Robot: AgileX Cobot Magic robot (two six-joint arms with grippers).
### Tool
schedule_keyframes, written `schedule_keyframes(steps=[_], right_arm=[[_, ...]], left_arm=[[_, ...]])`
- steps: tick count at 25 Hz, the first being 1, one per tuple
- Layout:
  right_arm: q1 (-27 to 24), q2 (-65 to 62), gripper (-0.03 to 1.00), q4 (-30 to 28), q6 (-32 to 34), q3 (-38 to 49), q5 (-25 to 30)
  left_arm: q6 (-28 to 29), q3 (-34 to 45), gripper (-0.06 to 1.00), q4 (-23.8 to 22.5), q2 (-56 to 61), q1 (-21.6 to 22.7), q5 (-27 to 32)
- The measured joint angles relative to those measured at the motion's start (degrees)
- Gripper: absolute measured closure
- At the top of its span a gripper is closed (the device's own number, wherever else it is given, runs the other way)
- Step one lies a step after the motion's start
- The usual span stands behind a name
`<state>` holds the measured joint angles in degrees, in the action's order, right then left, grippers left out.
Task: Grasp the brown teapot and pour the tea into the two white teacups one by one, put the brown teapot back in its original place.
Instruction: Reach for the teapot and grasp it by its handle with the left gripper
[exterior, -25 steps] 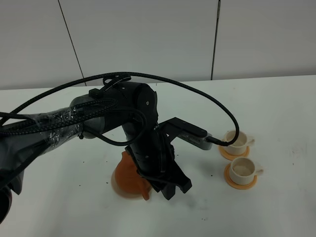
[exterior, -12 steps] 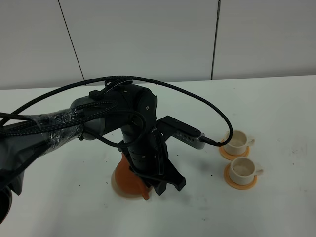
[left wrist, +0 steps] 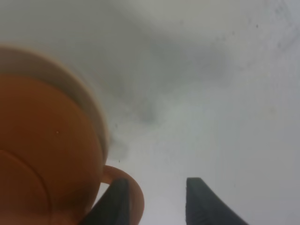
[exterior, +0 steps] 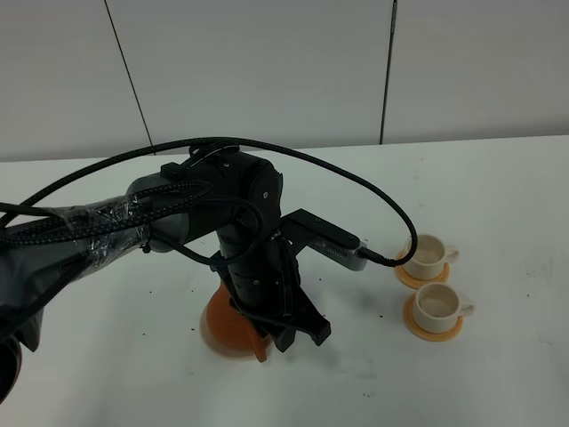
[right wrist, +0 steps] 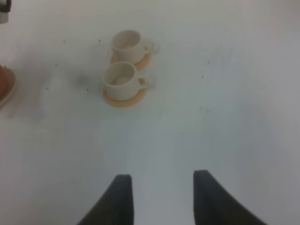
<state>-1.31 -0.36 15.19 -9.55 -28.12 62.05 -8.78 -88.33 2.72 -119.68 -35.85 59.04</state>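
Note:
The brown teapot [exterior: 228, 322] sits on its pale trivet [exterior: 206, 336], mostly covered by my left arm. In the left wrist view the teapot [left wrist: 42, 154] fills one side and its loop handle [left wrist: 133, 187] curls around one dark finger [left wrist: 115, 204]. The other finger [left wrist: 204, 204] stands apart from the handle, with bare table between. My left gripper [left wrist: 157, 204] is open. The two white teacups [exterior: 429, 253] [exterior: 436, 304] stand on orange coasters at the right, and their insides look pale. My right gripper [right wrist: 164, 197] hangs open over bare table, short of the teacups [right wrist: 125, 44] [right wrist: 119, 79].
A black cable arcs from the left arm toward the far cup [exterior: 391, 258]. Small dark specks dot the white table [exterior: 498, 374]. The teapot's edge [right wrist: 2, 77] shows at the side of the right wrist view.
My left arm has shifted left, bringing its gripper in closer against the teapot. The teapot, trivet and cups have stayed where they were.

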Motion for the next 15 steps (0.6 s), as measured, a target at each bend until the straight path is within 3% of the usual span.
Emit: schedule_keyframes(steps=[15], right_arm=[[0.0,0.0,0.67,0.0,-0.1,0.0,0.0]], left_arm=[[0.0,0.1,0.58,-3.3,0.0,0.0,3.5]])
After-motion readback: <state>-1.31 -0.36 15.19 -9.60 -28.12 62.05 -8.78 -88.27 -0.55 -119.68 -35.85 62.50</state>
